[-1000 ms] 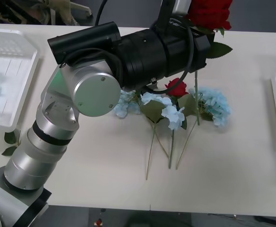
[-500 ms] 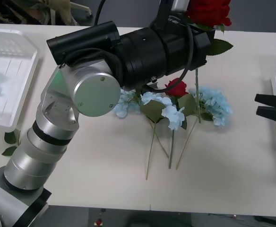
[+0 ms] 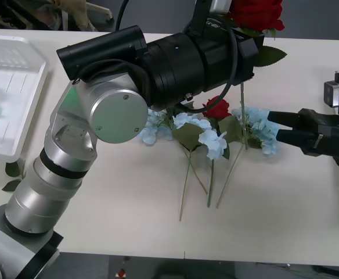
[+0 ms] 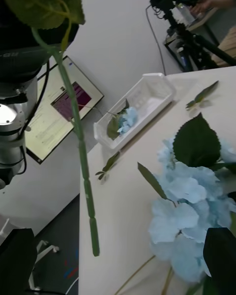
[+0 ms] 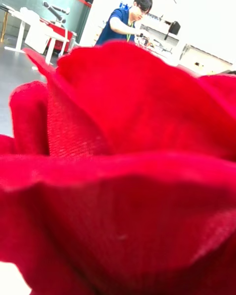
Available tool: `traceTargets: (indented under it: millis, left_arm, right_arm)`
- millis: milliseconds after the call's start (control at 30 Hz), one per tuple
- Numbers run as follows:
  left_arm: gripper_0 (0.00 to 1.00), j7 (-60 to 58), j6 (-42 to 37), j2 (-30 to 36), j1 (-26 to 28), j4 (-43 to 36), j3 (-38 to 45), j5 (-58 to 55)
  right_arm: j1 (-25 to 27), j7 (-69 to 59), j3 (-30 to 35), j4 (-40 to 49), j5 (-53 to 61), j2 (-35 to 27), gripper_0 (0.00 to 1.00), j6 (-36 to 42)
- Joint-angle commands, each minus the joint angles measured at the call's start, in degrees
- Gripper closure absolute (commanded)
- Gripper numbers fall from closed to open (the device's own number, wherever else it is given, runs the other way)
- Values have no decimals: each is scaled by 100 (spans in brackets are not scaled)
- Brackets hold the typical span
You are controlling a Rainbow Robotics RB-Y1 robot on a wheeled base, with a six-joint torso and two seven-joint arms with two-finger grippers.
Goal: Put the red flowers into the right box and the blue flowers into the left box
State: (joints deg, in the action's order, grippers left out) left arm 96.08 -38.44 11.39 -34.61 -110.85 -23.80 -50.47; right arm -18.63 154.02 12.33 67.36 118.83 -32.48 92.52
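Right hand (image 3: 276, 127), fingers parted with nothing between them, reaches in well above the worktop (image 3: 285, 197), fingertips higher than the blue flowers (image 3: 256, 128) lying mid-worktop. Left hand grips a red rose (image 3: 256, 14), stem dangling. Another red rose (image 3: 218, 107) lies among the blue. One blue cluster sits in the left box (image 3: 18, 87).

Lighting: even, bright overhead; soft shadows under blue flowers (image 3: 256, 129). Left wrist view: red rose (image 5: 128, 177) blurred; background overexposed.
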Motion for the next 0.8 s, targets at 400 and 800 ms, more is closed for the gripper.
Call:
traceTargets:
  millis: [400,800]
  left_arm:
    - [100,139,56,21,-230,-94,42,11]
    - [100,139,56,21,-230,-94,42,11]
  right_arm:
    - [-633,98,-609,260,-18,435,0,108]
    - [-941,98,-1004,252,-290,857,0,-226]
